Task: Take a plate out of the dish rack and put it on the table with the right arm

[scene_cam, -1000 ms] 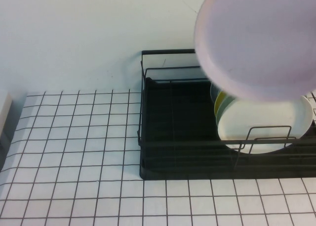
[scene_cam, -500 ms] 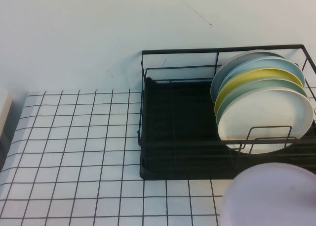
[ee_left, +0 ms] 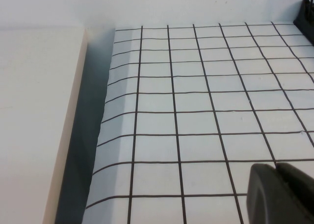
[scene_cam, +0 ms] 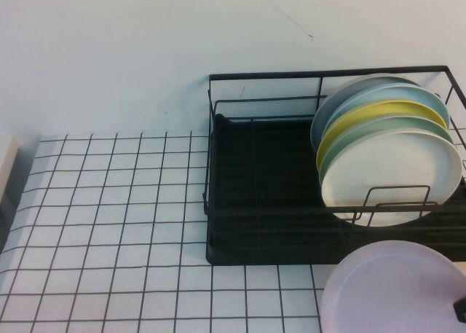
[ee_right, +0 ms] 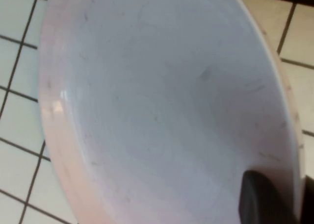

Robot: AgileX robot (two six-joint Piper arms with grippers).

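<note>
The pale pink plate [scene_cam: 393,289] hangs low over the table [scene_cam: 109,224], just in front of the dish rack [scene_cam: 255,173], at the high view's lower right. Whether it touches the table I cannot tell. My right gripper [scene_cam: 461,309] shows there only as a black bit at the plate's right rim. In the right wrist view the plate [ee_right: 162,106] fills the picture, and the right gripper [ee_right: 289,187] is shut on its rim, one dark finger [ee_right: 262,199] lying on the inner face. My left gripper [ee_left: 275,171] hovers shut over bare table [ee_left: 196,96], far left.
Several plates stand upright in the rack's right end, a white one [scene_cam: 393,176] at the front and a yellow one [scene_cam: 378,118] behind it. A cream board [ee_left: 34,111] borders the table's left edge. A corner of the rack [ee_left: 306,18] shows in the left wrist view.
The pink plate has come down from high above the rack to low in front of it. Over the last half second it barely shifted. The left gripper shows no change.
</note>
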